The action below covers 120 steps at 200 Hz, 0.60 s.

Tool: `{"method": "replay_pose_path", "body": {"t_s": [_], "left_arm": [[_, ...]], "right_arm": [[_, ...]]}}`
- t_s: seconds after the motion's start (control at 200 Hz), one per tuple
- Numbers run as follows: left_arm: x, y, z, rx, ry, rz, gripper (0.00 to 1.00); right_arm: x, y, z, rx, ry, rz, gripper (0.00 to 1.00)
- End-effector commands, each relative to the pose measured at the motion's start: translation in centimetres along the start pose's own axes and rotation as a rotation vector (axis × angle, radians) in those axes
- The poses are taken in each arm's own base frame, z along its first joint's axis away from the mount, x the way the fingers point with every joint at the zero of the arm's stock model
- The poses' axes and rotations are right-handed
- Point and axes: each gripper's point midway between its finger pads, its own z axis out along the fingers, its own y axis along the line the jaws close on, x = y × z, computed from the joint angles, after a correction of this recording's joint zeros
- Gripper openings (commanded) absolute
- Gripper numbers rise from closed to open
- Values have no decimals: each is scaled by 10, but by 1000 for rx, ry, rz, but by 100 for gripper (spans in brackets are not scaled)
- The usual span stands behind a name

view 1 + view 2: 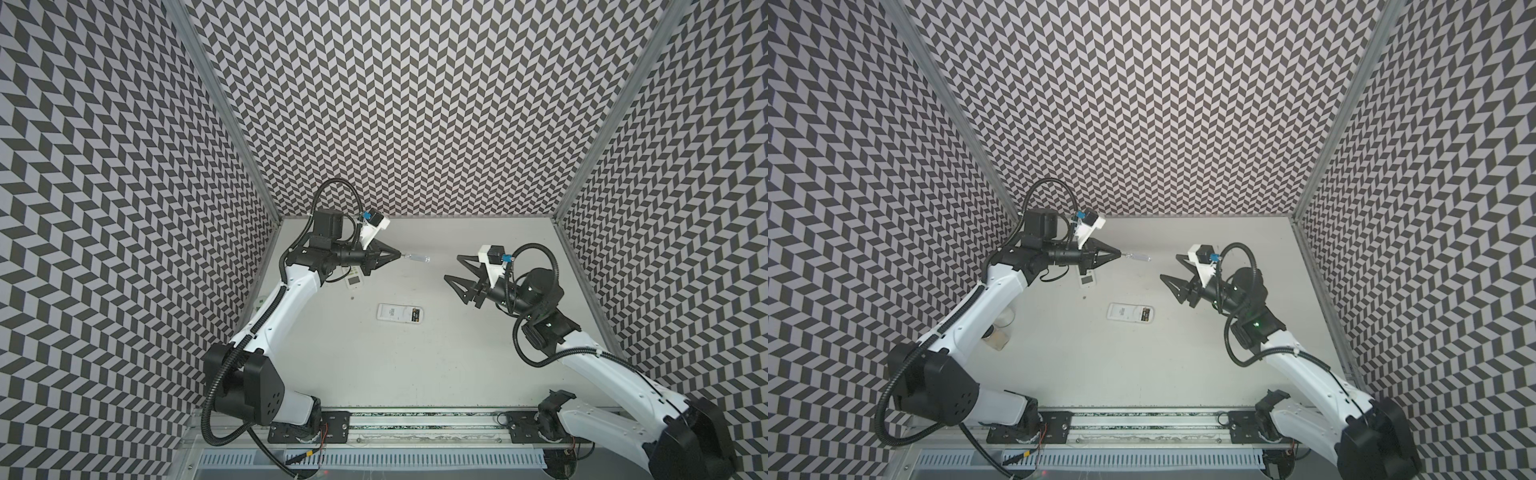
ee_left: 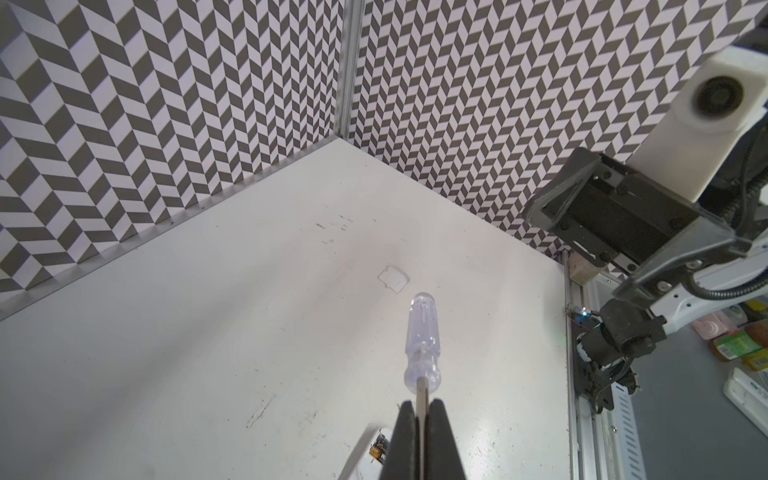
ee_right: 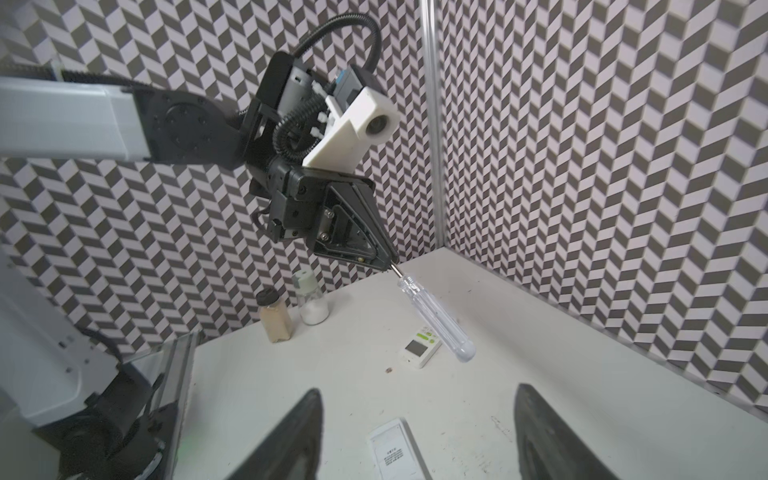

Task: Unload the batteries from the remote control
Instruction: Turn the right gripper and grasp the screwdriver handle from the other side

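Note:
The white remote control [image 1: 395,311] [image 1: 1125,311] lies flat mid-table. At its right end the compartment is open, and dark batteries [image 1: 414,314] [image 1: 1145,314] with gold show inside; the left wrist view catches that corner [image 2: 379,449]. My left gripper [image 1: 400,254] [image 1: 1120,253] [image 2: 422,404] is shut on the metal shaft of a screwdriver, whose clear handle [image 1: 417,258] [image 2: 422,345] [image 3: 438,320] points right above the table. My right gripper [image 1: 452,267] [image 1: 1169,265] [image 3: 419,390] stands open and empty just right of the handle, apart from it.
A small white device with a screen [image 1: 354,281] [image 3: 419,352] lies below the left gripper, with a tiny dark speck [image 1: 352,298] beside it. A small white square piece [image 2: 394,279] lies beyond the handle. Two jars [image 3: 274,318] [image 3: 312,303] stand by the left wall.

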Motion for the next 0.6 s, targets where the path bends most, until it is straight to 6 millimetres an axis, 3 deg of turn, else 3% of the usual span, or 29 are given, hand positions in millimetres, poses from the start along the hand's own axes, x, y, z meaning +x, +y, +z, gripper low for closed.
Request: {"method": "replay_pose_path", "body": {"t_s": [0.0, 0.085, 0.165, 0.265, 0.401, 0.596], "left_arm": [[-4, -2, -1, 74, -47, -104, 0], [3, -13, -3, 143, -56, -116, 0], [12, -23, -4, 195, -57, -101, 0], [26, -28, -1, 252, -63, -126, 0], [32, -33, 0, 304, -73, -144, 0], [31, -37, -1, 335, -79, -152, 0]], "right_arm": [[-14, -35, -18, 230, -120, 120, 99], [-12, -39, -23, 240, -166, 186, 99], [-5, -29, -12, 166, -112, 194, 99], [6, -34, 4, 154, -42, 260, 99], [19, -27, 21, 67, 46, 330, 99], [38, -27, 27, -34, 48, 535, 100]]}}
